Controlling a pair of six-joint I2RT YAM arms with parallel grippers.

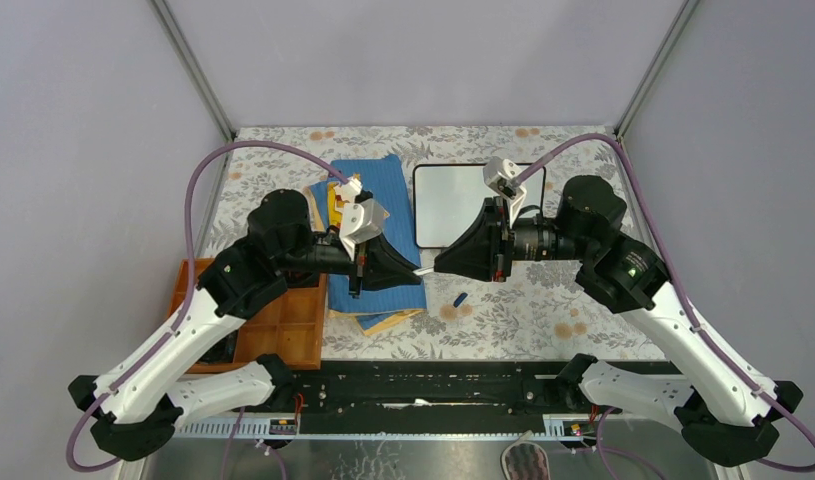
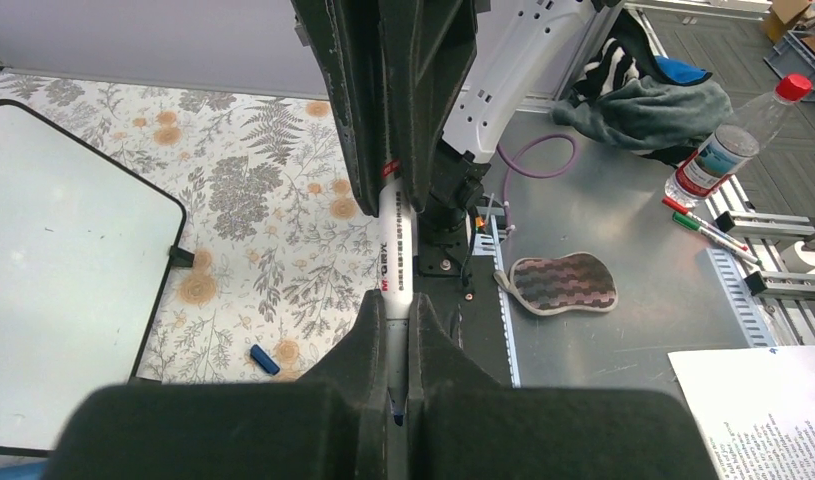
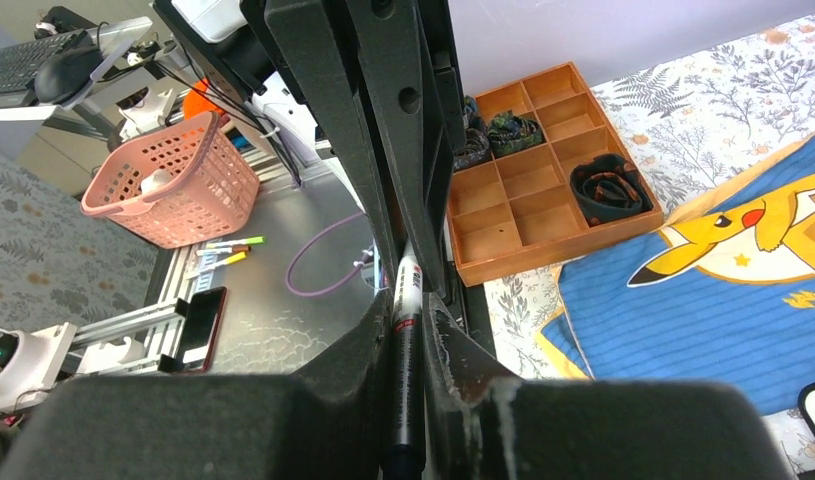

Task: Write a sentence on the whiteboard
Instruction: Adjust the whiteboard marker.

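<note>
The left gripper (image 1: 414,272) and the right gripper (image 1: 439,266) meet tip to tip above the floral tablecloth (image 1: 543,310), each clamped on one end of the single white marker (image 2: 394,250). One small blue cap (image 1: 460,298) lies on the tablecloth near them. The one whiteboard (image 1: 451,200), its face plain white, lies flat behind the grippers, beside one blue cartoon cloth (image 1: 388,200).

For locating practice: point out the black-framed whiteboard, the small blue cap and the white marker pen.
Black-framed white rectangular whiteboard (image 1: 445,200): top external view, bare writing surface.
Small blue cylindrical cap (image 2: 264,359): left wrist view, its middle.
White cylindrical marker pen (image 2: 394,250): left wrist view, printed barrel.
</note>
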